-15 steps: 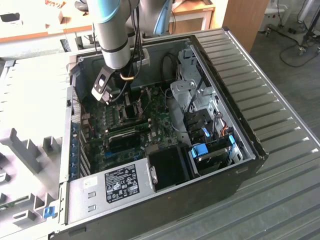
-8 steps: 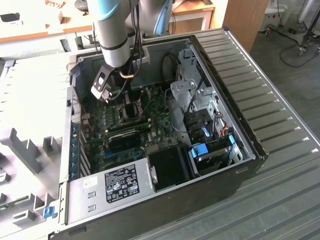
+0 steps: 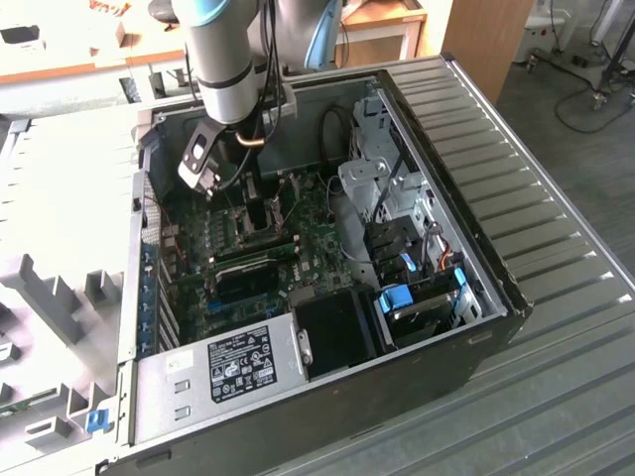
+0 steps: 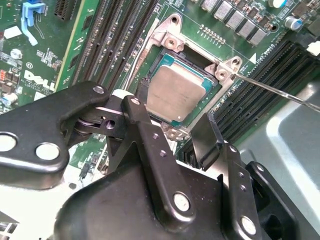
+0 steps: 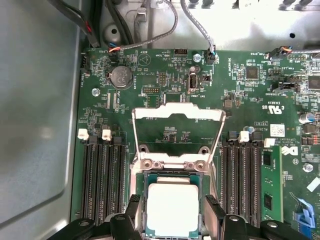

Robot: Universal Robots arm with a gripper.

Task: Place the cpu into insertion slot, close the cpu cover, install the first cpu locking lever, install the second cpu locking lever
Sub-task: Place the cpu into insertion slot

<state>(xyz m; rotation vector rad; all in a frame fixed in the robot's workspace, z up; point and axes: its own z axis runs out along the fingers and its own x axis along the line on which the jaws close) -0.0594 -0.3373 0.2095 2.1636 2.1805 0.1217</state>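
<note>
Although the chip [image 5: 172, 209] already lay flat in the socket [image 5: 172, 176], between the two banks of long memory slots [image 5: 102, 175] near the middle of the green board [image 5: 165, 75], we judged it a thing to handle gently. It looked light, stiff and thin, with a smooth dull-silver lid that would offer little grip. The bare side edges seemed to us the safest place to take hold of it.

The gripper [image 5: 171, 202] hung right over the chip, its black fingers [image 5: 134, 207] apart, one on each side. Whether their pads touched its edges we could not tell.

The cover [image 5: 210, 114], a thin frame of bright stamped metal with a big square hole, stood swung back from the socket toward the board's edge with the round battery [image 5: 120, 76], not yet closed. In the second wrist view a fine wire lever [image 4: 280, 93] slanted across the slots beside the socket.
</note>
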